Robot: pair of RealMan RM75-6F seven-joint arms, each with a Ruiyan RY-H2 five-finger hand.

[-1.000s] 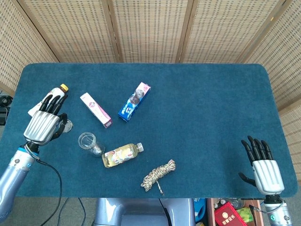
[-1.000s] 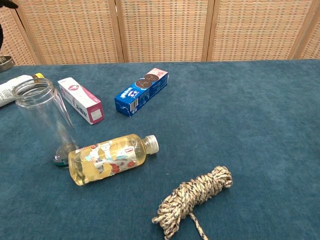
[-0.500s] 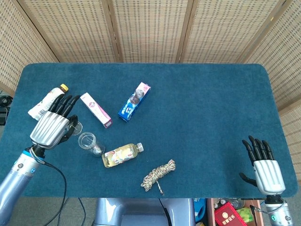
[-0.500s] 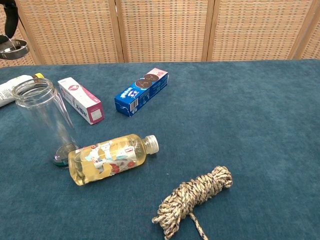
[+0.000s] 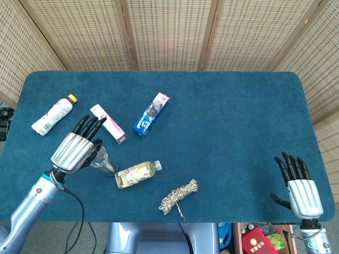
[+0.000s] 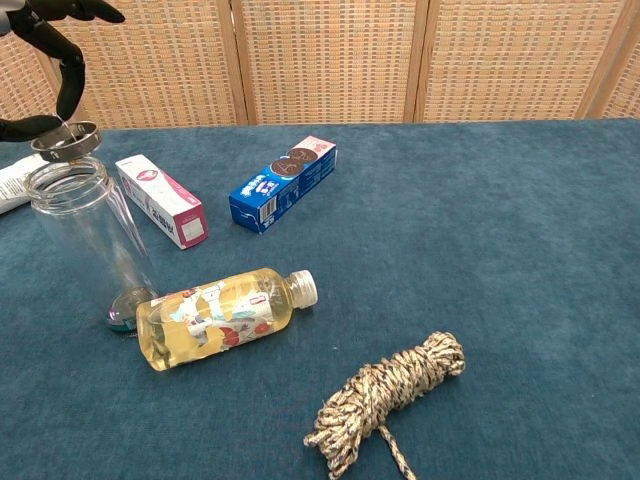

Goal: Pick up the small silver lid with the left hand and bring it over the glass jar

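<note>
My left hand [image 5: 78, 149] hovers over the glass jar [image 6: 88, 232], which stands upright and open at the table's left front. In the chest view the left hand [image 6: 48, 60] pinches the small silver lid [image 6: 66, 140] just above the jar's mouth, tilted slightly. In the head view the hand covers a small part of the jar [image 5: 104, 163] and hides the lid. My right hand [image 5: 299, 183] hovers open at the front right corner, far from everything.
A yellow drink bottle [image 5: 136, 173] lies beside the jar. A pink-and-white box [image 5: 107, 123], a blue cookie box [image 5: 151, 114] and a white bottle [image 5: 51, 115] lie behind it. A coiled rope [image 5: 178, 196] sits near the front edge.
My left hand has carried the lid rightward from near the white bottle to a spot just above the jar's mouth. The right hand has stayed put.
</note>
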